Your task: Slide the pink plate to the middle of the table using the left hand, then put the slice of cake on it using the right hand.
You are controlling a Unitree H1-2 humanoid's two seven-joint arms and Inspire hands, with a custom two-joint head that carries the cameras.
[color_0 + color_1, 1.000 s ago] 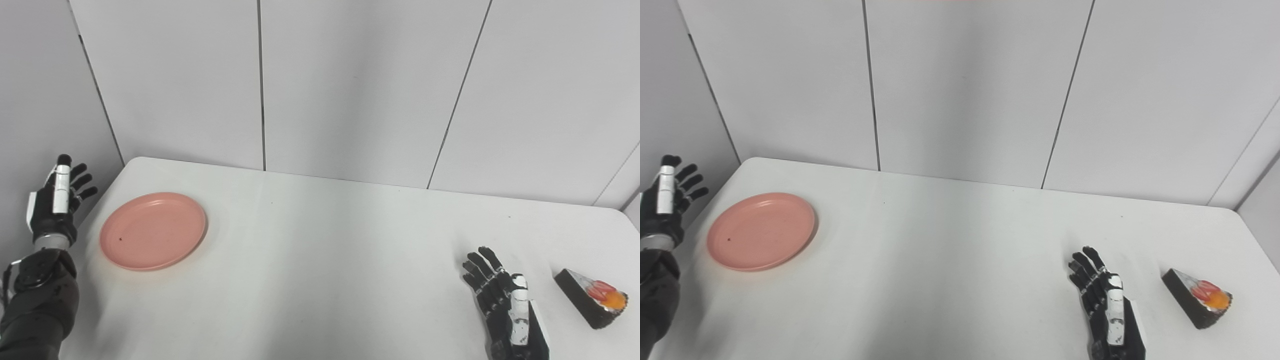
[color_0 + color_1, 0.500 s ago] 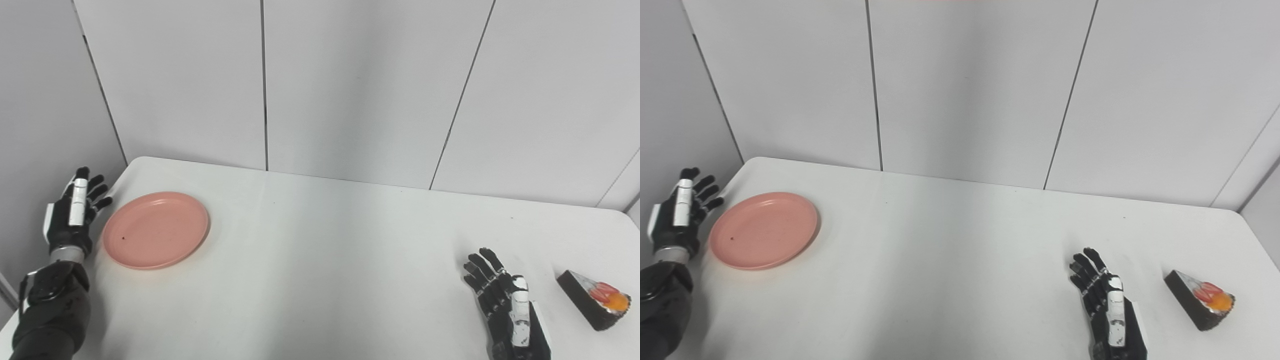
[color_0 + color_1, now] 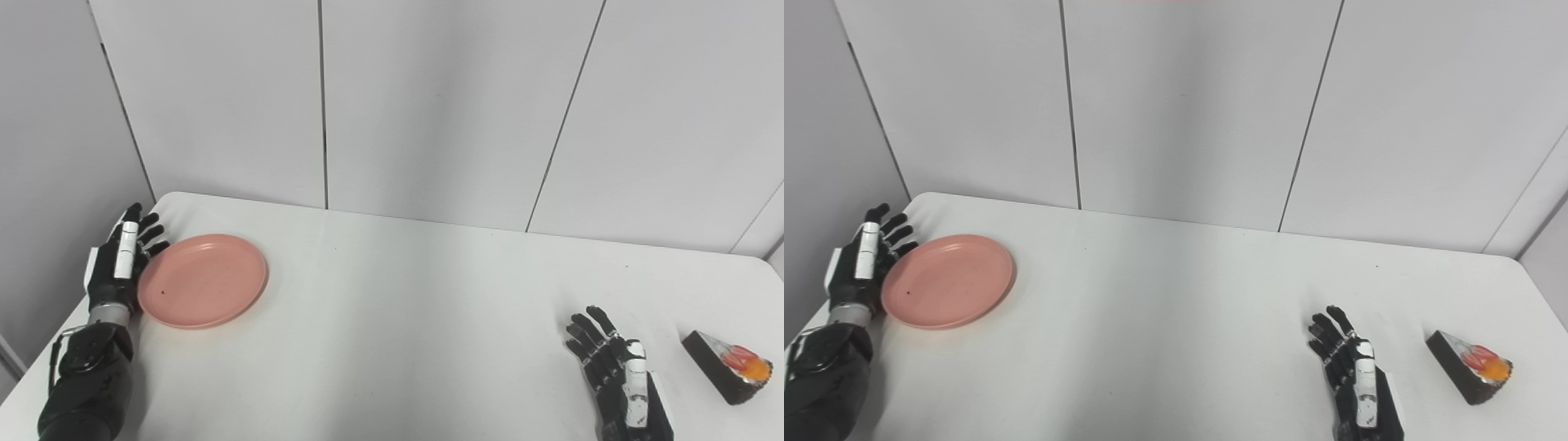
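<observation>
At the bottom right of the frame I keep my right hand [image 3: 621,380] low on the table [image 3: 404,318], fingers spread and holding nothing. It waits there because its turn comes only after the plate is in place. Just to its right, close but apart from it, the slice of cake [image 3: 729,366] lies on the table near the right edge of the frame, a dark wedge with red and orange topping. So the hand has only a short way to reach it.

At the middle left of the frame is my left hand [image 3: 119,263]. It stands on edge with the fingers straight and a little apart, gripping nothing. The palm side faces the pink plate [image 3: 202,280], and the fingers seem to touch its left rim, though I cannot tell the contact for sure. I place the hand like this because a flat hand against the rim can push the plate to the right without lifting it.

The plate is in the left part of the table, well apart from the middle, so I judge that the slide has most of its way to go.
</observation>
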